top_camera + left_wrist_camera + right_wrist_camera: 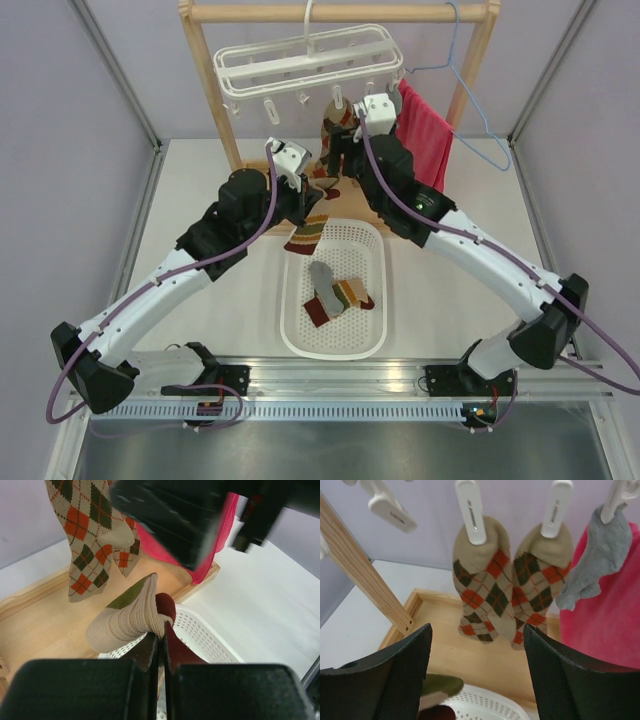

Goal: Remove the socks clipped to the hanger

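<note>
The left pincer point(161, 642) is shut tight on a striped sock point(127, 620). The sock is held by its middle over the far edge of the white basket point(205, 637). The right pincer point(477, 630) is opened wide and nothing is held in it. It is raised in front of two argyle socks point(482, 580), which are seen between its fingers point(395, 675) but are not touched. Each argyle sock is clipped by its toe to the white hanger point(305, 62). A grey sock point(594, 555) is clipped just beside them, in front of the red towel point(615, 625). A few loose socks point(335, 292) are lying in the basket, which is set on the surface point(250, 320).
</note>
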